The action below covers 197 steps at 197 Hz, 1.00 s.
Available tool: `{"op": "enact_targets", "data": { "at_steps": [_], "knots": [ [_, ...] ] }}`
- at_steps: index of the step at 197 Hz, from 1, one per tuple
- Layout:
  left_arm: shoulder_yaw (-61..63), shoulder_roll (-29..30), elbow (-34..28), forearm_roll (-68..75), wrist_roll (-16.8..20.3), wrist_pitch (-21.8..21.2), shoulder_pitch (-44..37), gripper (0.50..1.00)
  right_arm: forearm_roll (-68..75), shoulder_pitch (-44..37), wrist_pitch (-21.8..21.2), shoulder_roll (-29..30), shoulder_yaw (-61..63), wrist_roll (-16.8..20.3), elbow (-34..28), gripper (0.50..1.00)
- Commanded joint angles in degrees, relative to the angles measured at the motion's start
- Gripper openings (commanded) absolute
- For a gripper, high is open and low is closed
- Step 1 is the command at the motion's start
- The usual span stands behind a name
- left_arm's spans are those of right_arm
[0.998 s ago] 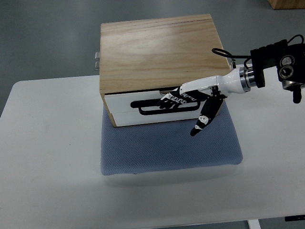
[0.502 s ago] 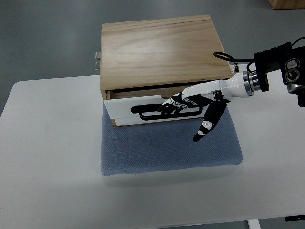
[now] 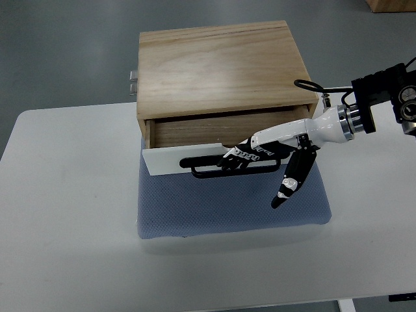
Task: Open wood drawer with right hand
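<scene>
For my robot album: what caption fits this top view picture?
Right hand hooks the black handle of a partly open drawer in a wood box.

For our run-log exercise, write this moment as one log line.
right hand: fingers hooked on drawer handle | wood drawer: partly open, inside looks empty | box on blue mat | left hand: not in view

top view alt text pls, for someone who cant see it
The robot's right hand hooks its fingers through the black handle of a wooden box's white-fronted drawer, which is partly open. The box sits on a blue-grey mat on a white table.
</scene>
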State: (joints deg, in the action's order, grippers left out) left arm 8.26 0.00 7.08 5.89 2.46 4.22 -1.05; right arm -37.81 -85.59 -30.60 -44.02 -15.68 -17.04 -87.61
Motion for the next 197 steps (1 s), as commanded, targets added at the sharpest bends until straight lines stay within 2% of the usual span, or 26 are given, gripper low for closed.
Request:
{"op": "enact_targets", "data": {
  "at_steps": [1, 110, 146, 176, 197],
  "knots": [
    [0.0, 0.0, -0.04, 0.0, 0.0, 0.0, 0.0, 1.0, 0.1, -0.37, 0.02, -0.71, -0.14, -0.01, -1.16, 0.944],
    [0.0, 0.0, 0.04, 0.0, 0.0, 0.0, 0.0, 1.0, 0.72, -3.09, -1.92, -2.91, 0.3, -0.09, -3.27, 0.944],
    [0.0, 0.0, 0.04, 0.0, 0.0, 0.0, 0.0, 1.0, 3.18, -5.38, -4.4, -5.28, 0.38, -0.09, -4.58, 0.944],
    [0.0, 0.0, -0.04, 0.0, 0.0, 0.0, 0.0, 1.0, 6.87, -8.1, -4.4, -8.8, 0.38, -0.01, -8.36, 0.944],
    [0.0, 0.0, -0.04, 0.0, 0.0, 0.0, 0.0, 1.0, 8.71, -9.95, -4.4, -11.26, 0.73, -0.09, -8.37, 0.944]
  ]
}}
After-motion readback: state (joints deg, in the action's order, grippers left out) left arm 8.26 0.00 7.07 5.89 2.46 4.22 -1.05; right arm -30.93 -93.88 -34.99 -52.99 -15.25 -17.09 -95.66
